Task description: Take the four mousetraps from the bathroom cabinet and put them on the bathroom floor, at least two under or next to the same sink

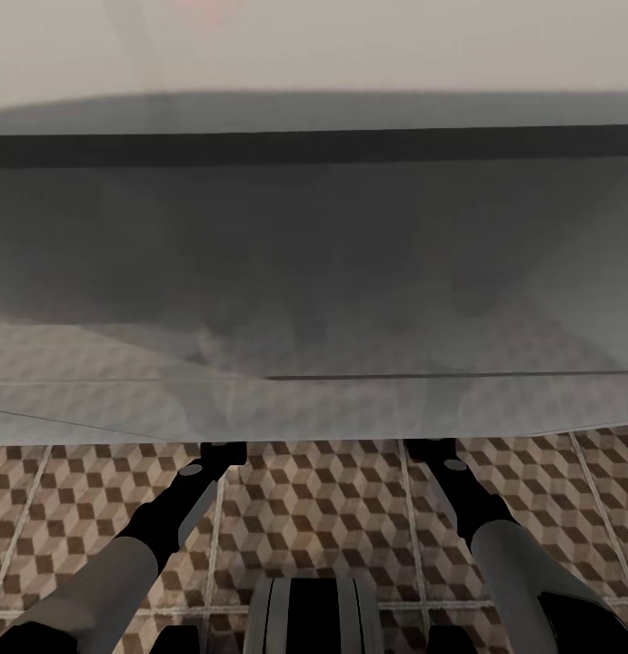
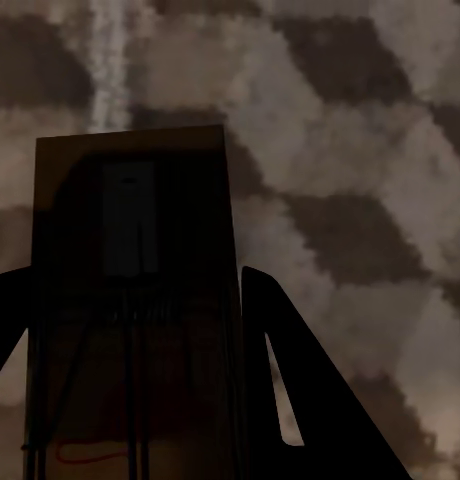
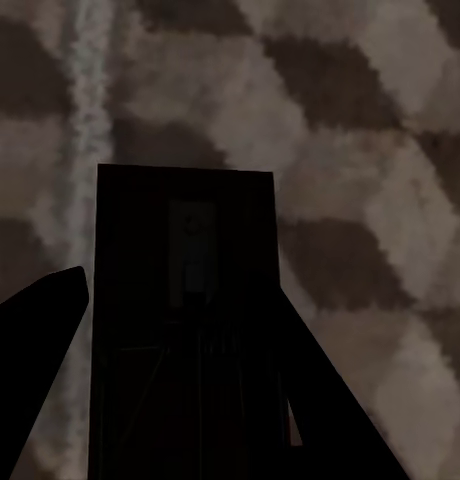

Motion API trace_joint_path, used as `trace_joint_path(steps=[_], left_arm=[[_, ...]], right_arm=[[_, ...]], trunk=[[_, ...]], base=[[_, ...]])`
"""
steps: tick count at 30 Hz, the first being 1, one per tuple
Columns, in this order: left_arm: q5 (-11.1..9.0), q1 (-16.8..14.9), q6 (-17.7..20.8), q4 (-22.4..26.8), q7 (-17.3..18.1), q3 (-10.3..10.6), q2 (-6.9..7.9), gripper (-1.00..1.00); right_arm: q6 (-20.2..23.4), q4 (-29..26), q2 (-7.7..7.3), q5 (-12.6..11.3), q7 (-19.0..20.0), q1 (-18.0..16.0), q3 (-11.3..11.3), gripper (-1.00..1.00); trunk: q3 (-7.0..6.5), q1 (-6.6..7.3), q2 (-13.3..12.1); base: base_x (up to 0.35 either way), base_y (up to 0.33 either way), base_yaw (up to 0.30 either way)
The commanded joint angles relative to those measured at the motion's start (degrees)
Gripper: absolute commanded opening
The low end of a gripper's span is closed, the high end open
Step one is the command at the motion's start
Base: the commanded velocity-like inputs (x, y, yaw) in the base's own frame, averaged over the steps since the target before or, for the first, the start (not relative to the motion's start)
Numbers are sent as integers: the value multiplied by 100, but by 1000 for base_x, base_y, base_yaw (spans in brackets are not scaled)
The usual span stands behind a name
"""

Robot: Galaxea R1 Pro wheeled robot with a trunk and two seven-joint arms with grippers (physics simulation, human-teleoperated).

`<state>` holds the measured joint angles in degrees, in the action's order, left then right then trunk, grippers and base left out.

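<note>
A mousetrap [image 2: 130, 200], a dark wooden board with wire parts, sits between the fingers of my left gripper [image 2: 130, 272], which is shut on it just above the cube-patterned bathroom floor [image 2: 370, 150]. A second mousetrap [image 3: 185, 230] is held the same way in my right gripper [image 3: 180, 280], close over the tiles [image 3: 370, 150]. Both traps lie in deep shadow. In the head view both forearms reach forward under a wide grey blurred slab [image 1: 314, 272] that hides the grippers. I cannot tell whether that slab is the sink. The cabinet is out of view.
The patterned floor [image 1: 314, 490] with pale grout lines fills the strip in front of my base [image 1: 314, 618]. My left arm [image 1: 168, 527] and right arm [image 1: 486, 518] run side by side. A dark band [image 1: 314, 150] crosses the far side of the slab.
</note>
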<state>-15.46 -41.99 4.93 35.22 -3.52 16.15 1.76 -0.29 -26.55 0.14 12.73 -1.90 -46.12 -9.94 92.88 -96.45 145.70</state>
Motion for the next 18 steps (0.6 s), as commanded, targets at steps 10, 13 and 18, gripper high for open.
trace_joint_path(steps=[10,13,18], left_arm=[[-36,-2,31,12,-40,43,9,-100],[-36,-2,33,12,-42,40,7,-100],[-36,-2,34,12,-43,39,7,-100]], right_arm=[[-13,0,4,54,22,-2,-5,-100],[-7,1,4,42,23,-2,-16,-100],[16,13,4,28,9,-2,-31,-100]], trunk=[[3,1,1],[3,1,1],[3,1,1]], base=[[0,0,0],[0,0,0],[0,0,0]])
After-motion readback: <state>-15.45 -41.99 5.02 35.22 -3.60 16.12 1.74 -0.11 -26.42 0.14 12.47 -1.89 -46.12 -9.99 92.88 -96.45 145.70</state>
